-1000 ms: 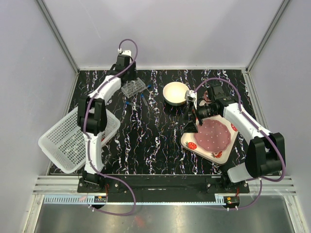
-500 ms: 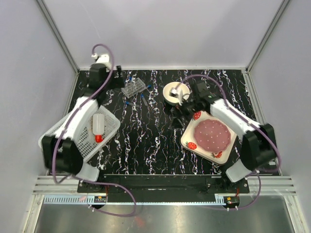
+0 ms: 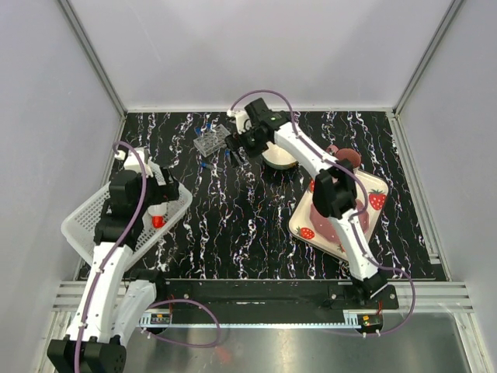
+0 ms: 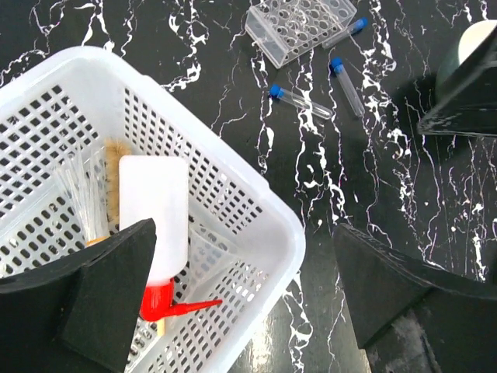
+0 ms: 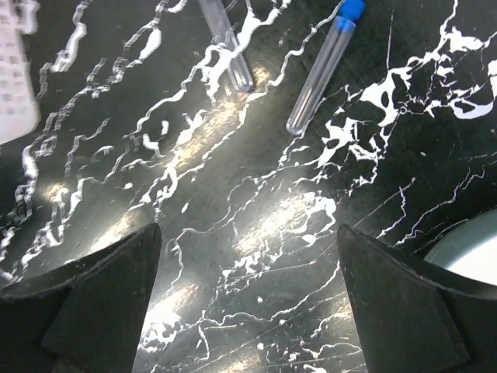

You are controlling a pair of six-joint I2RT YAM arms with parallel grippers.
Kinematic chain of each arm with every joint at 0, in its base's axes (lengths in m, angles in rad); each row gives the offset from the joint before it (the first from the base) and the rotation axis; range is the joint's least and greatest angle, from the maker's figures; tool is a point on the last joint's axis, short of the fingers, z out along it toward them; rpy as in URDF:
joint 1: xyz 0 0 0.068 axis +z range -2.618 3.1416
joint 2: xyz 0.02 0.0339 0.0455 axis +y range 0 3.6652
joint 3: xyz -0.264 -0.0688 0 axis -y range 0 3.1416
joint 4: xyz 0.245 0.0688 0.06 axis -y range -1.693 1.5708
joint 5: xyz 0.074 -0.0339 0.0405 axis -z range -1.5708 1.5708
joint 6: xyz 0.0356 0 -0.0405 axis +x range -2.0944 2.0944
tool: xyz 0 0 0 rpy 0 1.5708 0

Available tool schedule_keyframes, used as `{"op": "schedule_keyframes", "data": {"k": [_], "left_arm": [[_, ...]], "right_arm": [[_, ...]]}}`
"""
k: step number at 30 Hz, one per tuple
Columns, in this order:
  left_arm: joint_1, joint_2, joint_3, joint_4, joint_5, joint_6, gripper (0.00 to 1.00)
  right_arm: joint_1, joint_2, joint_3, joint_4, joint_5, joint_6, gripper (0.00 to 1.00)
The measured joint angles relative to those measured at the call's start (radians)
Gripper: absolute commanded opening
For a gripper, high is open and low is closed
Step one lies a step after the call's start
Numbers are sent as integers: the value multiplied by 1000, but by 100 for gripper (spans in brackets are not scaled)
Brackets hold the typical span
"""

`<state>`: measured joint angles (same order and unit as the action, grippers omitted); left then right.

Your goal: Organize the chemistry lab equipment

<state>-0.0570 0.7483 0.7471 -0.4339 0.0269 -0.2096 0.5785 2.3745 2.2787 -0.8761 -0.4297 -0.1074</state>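
Right pincer [image 5: 248, 299] swung over, spread empty, blue-capped tube [image 5: 322, 66] just ahead; left pincer [image 4: 248, 299] released above bottle [image 4: 154, 217].

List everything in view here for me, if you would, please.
Basket: one, white, table's left edge.
Squeeze bottle: one, white with red cap, in basket.
Pipettes: several, clear, in basket.
Wooden sticks: count unclear, tan, in basket.
Tube rack: one, clear, far left.
Tubes: five, blue-capped, beside rack.
Bowl: one, white, far centre.
Plate: one, strawberry-printed, right.
Mug: one, pink, at plate's far edge.
Left end effector: open, above basket.
Right end effector: open, near tubes.
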Motion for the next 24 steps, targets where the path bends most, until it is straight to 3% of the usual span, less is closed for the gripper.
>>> {"op": "schedule_keyframes", "data": {"k": [3, 5, 15, 24], "left_arm": [[0, -29, -5, -35, 0, 2, 99], [0, -33, -5, -39, -4, 4, 99], [0, 31, -5, -51, -5, 11, 99], [0, 32, -5, -51, -27, 18, 99]], "right_arm": [[27, 87, 92, -26, 81, 5, 90], [45, 132, 131, -40, 132, 8, 78], [79, 297, 321, -8, 282, 16, 58], [77, 365, 368, 41, 317, 34, 54]]}}
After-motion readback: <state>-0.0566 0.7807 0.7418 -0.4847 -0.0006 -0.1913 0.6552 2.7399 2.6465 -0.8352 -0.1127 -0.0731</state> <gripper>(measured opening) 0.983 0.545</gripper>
